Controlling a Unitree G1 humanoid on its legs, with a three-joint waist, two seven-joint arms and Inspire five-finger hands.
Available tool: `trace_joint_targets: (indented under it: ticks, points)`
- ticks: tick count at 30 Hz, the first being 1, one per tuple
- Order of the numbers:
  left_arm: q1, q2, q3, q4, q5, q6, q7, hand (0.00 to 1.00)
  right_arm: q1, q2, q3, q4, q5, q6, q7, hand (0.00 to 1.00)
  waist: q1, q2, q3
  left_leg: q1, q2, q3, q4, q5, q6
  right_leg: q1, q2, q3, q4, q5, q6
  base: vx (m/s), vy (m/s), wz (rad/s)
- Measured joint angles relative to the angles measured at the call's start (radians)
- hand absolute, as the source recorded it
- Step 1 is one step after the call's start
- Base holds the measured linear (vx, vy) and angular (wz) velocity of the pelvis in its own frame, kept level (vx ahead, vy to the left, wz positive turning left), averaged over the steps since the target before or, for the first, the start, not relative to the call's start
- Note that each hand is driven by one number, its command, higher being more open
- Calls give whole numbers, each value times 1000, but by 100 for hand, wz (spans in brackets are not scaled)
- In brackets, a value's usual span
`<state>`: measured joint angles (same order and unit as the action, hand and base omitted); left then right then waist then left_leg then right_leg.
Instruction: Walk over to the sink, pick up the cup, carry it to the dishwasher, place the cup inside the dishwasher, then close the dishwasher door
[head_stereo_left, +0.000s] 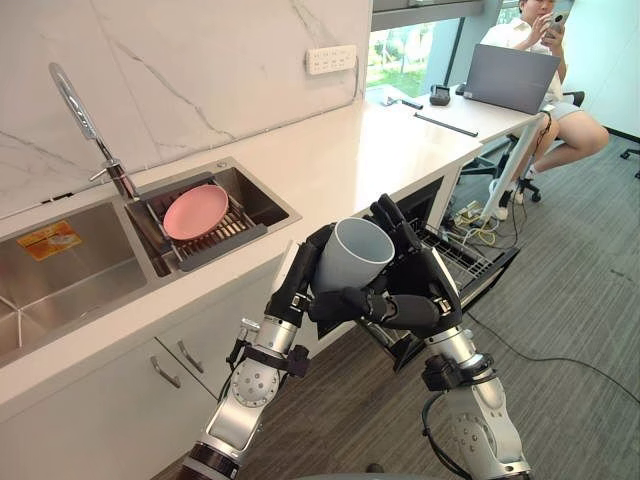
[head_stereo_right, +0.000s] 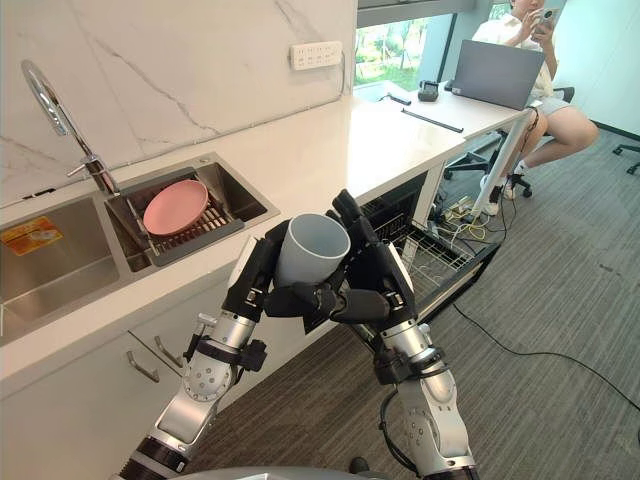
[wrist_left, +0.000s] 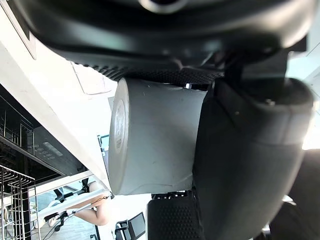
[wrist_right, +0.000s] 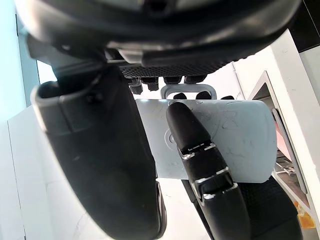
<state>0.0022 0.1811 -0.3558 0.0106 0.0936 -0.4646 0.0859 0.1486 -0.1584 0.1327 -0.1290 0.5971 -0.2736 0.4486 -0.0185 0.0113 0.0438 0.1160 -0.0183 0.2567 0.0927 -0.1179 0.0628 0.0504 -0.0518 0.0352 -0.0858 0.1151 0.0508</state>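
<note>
The left robot hand (head_stereo_left: 295, 285), next to the open right robot hand (head_stereo_left: 425, 290), grips the tilted grey cup (head_stereo_left: 352, 255) in mid-air near the open dishwasher (head_stereo_left: 470, 262). A pink plate (head_stereo_left: 195, 211) lies in the sink (head_stereo_left: 265, 205), well apart from the dishwasher.

Base of cup (head_stereo_left: 355, 250) hidden by left hand (head_stereo_left: 300, 282), right hand (head_stereo_left: 425, 292).

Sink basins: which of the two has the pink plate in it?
The smaller basin, right of the faucet: the pink plate lies on its dark rack. The larger basin holds just an orange sticker.
</note>
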Motion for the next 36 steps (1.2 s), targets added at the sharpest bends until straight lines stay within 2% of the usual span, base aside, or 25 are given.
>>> trace_joint_targets:
  ticks: [12, 16, 17, 22, 29, 36]
  points:
    - [-1, -6, -35, -8, 46, 1, -5, 0, 2, 14, -11, 25, -2, 2, -96, 100, 0, -2, -1, -1, 0, -1, -1, 0, 0, 0, -1, -2, 0, 0, 0, 0, 0, 0]
    - [-1, -7, -49, -8, 48, 9, -21, 0, 18, 14, -10, 29, -11, 18, -119, 100, -1, -2, -1, -2, 0, -1, -1, 0, 0, -1, -1, -2, 0, -1, 0, 0, 0, 0]
    - [-1, -7, -54, -8, 47, 11, -22, 0, 19, 14, -10, 29, -11, 19, -121, 0, -1, -2, -1, -2, 0, -1, -1, 0, 0, -2, -1, -2, 0, -1, 0, 0, 0, 0]
    - [-6, -8, -64, -8, 44, 28, -24, 0, 19, 10, -3, 29, -12, 19, -109, 0, -1, -6, -3, -7, 0, -1, -1, 0, 0, -5, -1, -3, 0, -1, 0, 0, 0, 0]
    - [-8, -5, -94, -8, 39, 35, -24, 0, 19, -1, -17, 35, -29, 18, -133, 0, 0, -23, -14, -14, -1, -5, -1, 0, 0, -11, -2, -6, 1, -1, 1, 0, 0, 0]
    - [-8, -5, -104, -8, 23, 47, -19, 0, 19, -12, -19, 34, -38, 14, -135, 0, -1, -27, -16, -19, 0, -6, 2, 0, 0, -15, -2, -6, 1, -1, 1, 0, 0, 0]
